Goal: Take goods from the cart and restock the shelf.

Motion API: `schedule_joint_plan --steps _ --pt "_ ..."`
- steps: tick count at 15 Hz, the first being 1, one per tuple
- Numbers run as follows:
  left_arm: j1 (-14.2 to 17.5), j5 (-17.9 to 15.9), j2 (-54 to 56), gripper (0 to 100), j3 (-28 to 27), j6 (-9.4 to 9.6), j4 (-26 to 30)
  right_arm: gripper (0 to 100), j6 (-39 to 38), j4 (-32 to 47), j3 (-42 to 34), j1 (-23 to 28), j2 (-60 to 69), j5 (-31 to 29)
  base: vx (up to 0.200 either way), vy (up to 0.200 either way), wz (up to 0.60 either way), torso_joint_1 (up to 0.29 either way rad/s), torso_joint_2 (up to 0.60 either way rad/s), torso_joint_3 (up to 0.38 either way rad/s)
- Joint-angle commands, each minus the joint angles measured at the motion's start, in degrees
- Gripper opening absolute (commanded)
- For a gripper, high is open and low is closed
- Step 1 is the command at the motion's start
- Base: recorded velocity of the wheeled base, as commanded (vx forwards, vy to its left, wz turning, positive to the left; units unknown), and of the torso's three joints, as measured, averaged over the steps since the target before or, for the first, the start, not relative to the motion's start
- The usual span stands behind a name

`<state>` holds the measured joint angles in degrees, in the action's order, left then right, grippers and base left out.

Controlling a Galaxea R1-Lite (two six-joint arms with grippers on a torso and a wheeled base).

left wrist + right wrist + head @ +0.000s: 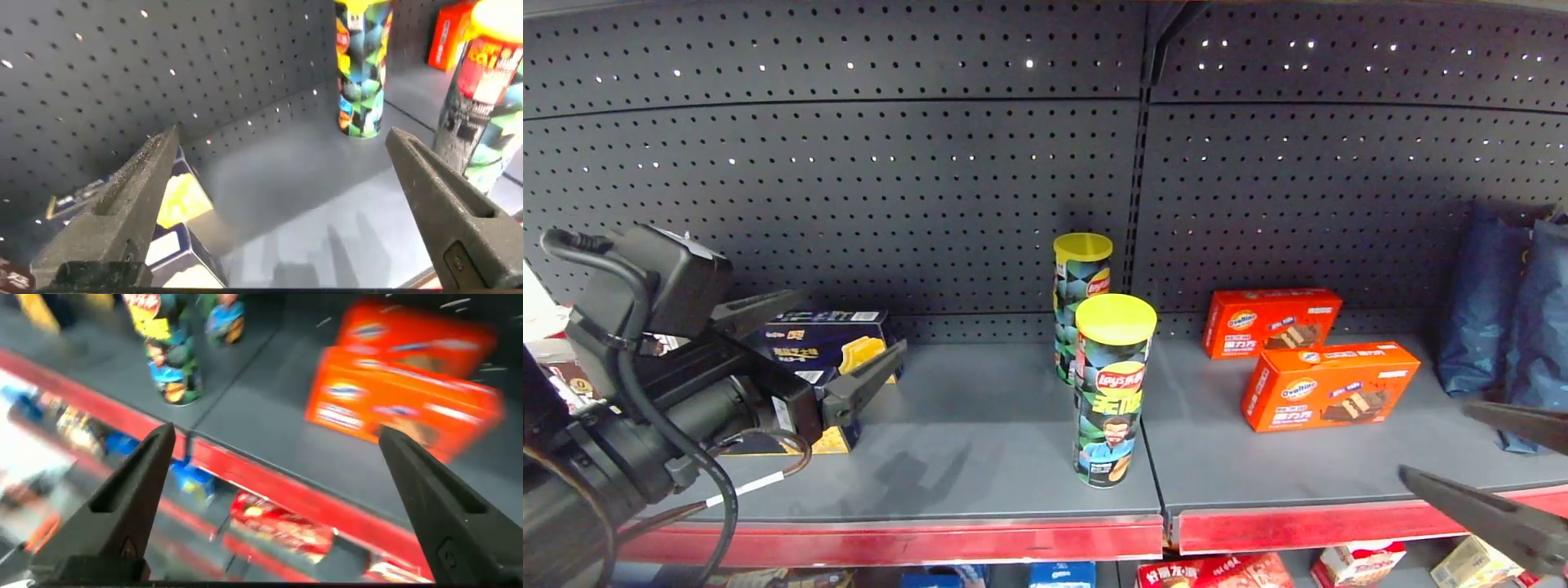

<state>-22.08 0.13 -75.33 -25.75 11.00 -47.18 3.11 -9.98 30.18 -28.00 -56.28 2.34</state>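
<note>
Two tall chip cans with yellow lids stand mid-shelf, one (1112,392) near the front edge and one (1082,302) behind it. My left gripper (845,339) is open over the left part of the grey shelf (980,441), just in front of dark blue and yellow boxes (821,343); nothing is between its fingers. In the left wrist view the left gripper (282,151) frames bare shelf, with a blue and yellow box (184,200) beside one finger and the cans (362,69) farther off. My right gripper (1436,441) is open and holds nothing at the shelf's front right edge, near two orange boxes (1327,385).
Dark blue bags (1494,318) lean at the far right of the shelf. A pegboard wall (890,180) backs it and a red strip (890,543) lines its front. Packaged goods (278,527) sit on the lower shelf. Open room lies between the blue boxes and the cans.
</note>
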Motion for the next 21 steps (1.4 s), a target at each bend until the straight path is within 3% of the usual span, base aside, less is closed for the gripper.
schedule_joint_plan --steps 1,5,12,21 --pt "0.0 -0.2 -2.0 100 1.7 -0.01 -0.1 100 -0.6 -2.1 11.0 -5.4 -24.8 -0.4 0.0 0.0 0.0 0.0 0.0 0.0" --pt "0.2 -0.7 -4.8 100 1.9 -0.01 -0.1 100 -1.6 -2.6 17.0 -6.7 -36.1 -3.1 0.0 0.0 0.0 0.0 0.0 0.0" --pt "0.2 -0.7 -8.3 100 -1.0 -0.01 -0.6 100 -1.5 -3.6 17.5 -6.5 -41.0 -3.5 0.0 0.0 0.0 0.0 0.0 0.0" --pt "0.4 -0.7 -8.4 100 -1.0 -0.01 -0.6 100 -1.5 -4.7 24.7 -6.0 -48.1 -4.2 0.0 0.0 0.0 0.0 0.0 0.0"
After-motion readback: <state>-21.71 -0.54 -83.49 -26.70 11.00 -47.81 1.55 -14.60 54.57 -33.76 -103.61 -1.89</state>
